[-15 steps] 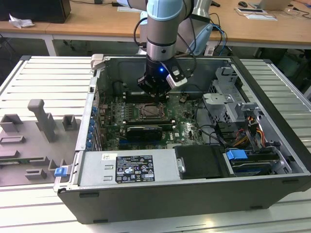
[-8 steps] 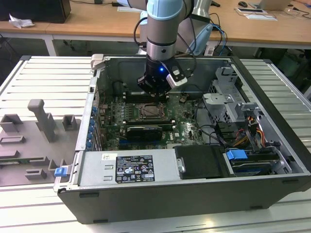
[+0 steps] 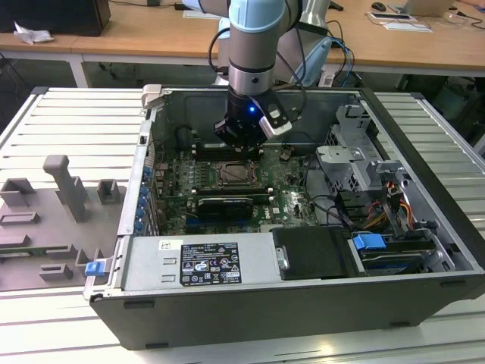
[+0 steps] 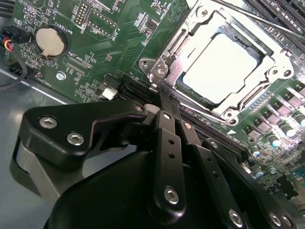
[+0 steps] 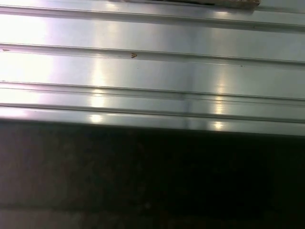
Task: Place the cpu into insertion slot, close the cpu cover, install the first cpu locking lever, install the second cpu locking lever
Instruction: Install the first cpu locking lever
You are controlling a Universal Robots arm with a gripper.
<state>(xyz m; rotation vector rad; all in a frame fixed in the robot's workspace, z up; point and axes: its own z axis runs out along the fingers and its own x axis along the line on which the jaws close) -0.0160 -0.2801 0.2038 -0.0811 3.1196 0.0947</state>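
- The cpu (image 4: 220,67), one pale square chip, sits flat in the insertion slot (image 4: 171,78) in the second wrist view, so seating it looks already done.
- The cpu cover (image 4: 279,64), one silvery frame, lies down around the chip with the chip's top showing through its window; I judge the cover closed.
- One thin metal rod (image 4: 259,20) crosses the far edge of the frame, running roughly from 10 o'clock to 4 o'clock in the second wrist view; it may be a locking lever, though I cannot tell whether it is latched. A second lever I cannot pick out with certainty.
- The gripper (image 4: 162,93) has its two dark fingers drawn together to a narrow tip with nothing visible between them, and that tip rests at or just beside the near corner of the socket frame; whether it touches the metal I cannot tell.
- From the tip the chip lies toward 1 o'clock in the second wrist view, close by.
- In the exterior view the single arm's gripper (image 3: 241,145) hangs over the green circuit board (image 3: 284,199) inside the one open computer case (image 3: 447,227), with the socket (image 3: 237,176) just below it at 6 o'clock.
- One round coin battery (image 4: 49,41) sits on the board well apart from the socket, toward 9 o'clock in the second wrist view.
- Ribbed metal tabletop (image 5: 152,71) appears in the first wrist view.
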